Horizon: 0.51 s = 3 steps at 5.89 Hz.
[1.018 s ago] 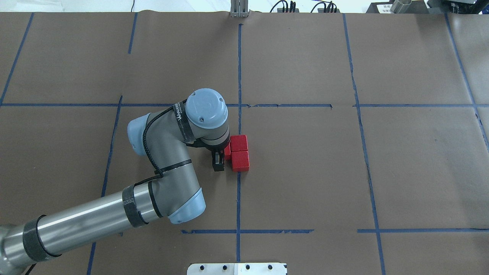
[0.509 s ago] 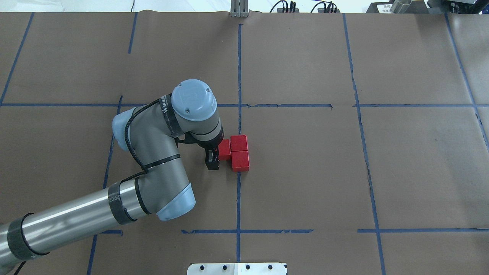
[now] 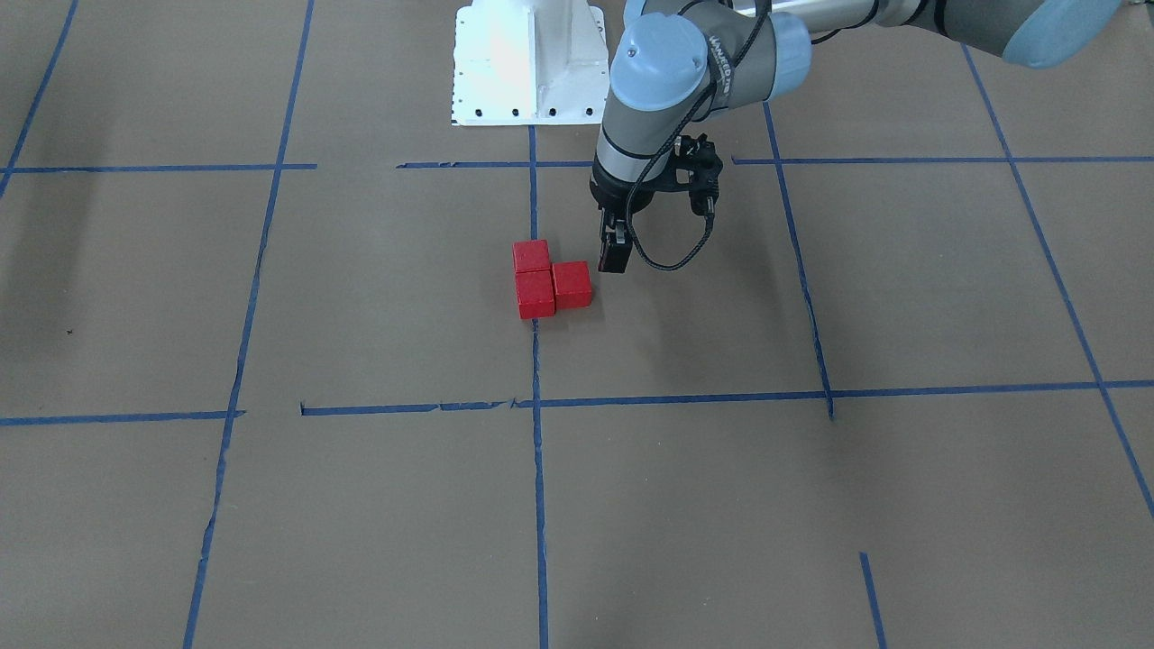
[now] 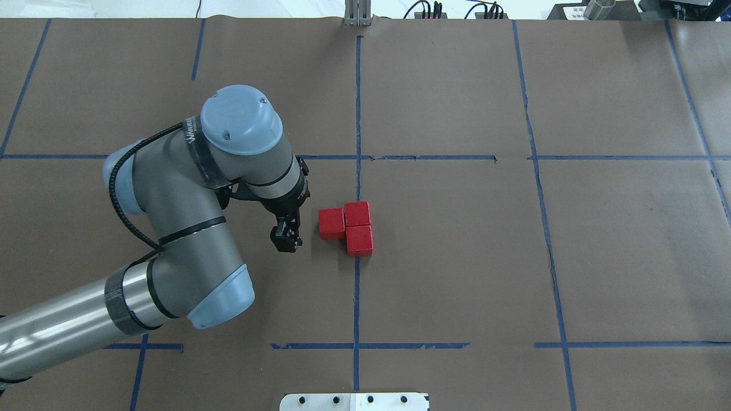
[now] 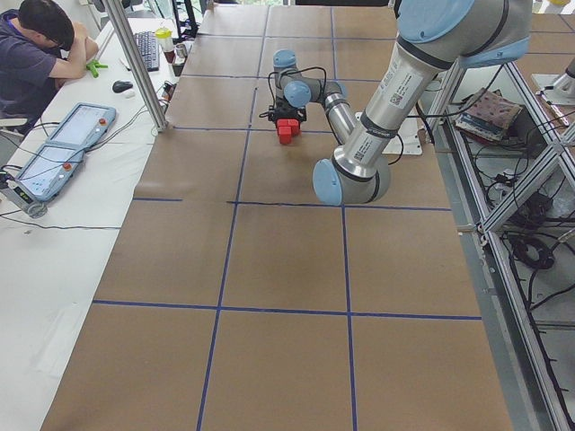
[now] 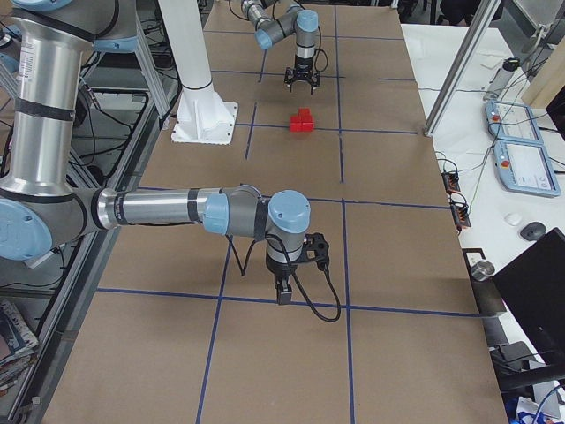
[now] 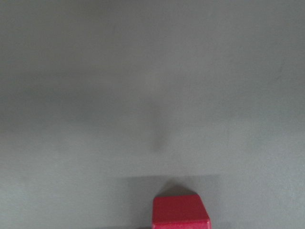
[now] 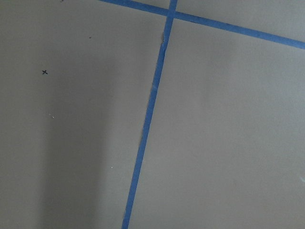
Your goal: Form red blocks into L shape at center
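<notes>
Left end effector (image 4: 285, 240) is hanging released over the tabletop (image 4: 457, 274), jaws apart and gripping nothing. Its tips are pointing down just beside the blocks (image 4: 357, 214) without touching them (its wrist camera is catching only one red cube at the bottom edge, on bare paper). All three blocks are lying at the center (image 4: 400, 228), touching face to face in an L. Two are sitting in a row along the long tape line (image 4: 356, 297). The third is butting against the farther one on the robot's left side, nearest that end effector. Right end effector (image 6: 282, 290) is pointing down above the paper near a tape line, well apart from the blocks. It is showing only in the side view, and it is released.
</notes>
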Each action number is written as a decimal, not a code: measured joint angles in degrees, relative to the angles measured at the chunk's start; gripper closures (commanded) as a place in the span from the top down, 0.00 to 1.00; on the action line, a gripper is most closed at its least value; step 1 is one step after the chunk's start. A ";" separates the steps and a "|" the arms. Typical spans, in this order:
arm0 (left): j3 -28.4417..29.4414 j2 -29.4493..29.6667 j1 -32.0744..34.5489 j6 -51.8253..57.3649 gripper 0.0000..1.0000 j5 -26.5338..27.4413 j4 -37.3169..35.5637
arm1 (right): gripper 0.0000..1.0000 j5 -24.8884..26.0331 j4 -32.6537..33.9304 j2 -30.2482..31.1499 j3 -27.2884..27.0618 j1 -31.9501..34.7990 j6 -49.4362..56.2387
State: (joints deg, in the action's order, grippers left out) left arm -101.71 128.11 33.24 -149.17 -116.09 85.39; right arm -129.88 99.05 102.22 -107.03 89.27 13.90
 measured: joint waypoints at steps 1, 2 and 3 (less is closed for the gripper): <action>-4.33 -3.16 1.23 8.20 1.00 -0.50 -0.68 | 0.99 -0.02 0.00 0.02 -0.02 -0.03 -0.01; -7.89 -6.47 2.60 17.76 1.00 -0.77 -0.90 | 0.99 -0.02 0.00 0.06 -0.02 -0.05 -0.01; -10.51 -10.52 4.47 28.66 1.00 -1.73 -0.85 | 0.99 -0.05 0.00 0.07 -0.02 -0.06 -0.01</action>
State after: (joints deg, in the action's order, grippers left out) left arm -112.21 117.59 37.72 -120.50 -117.82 84.54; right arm -129.93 99.05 102.29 -107.05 89.21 13.89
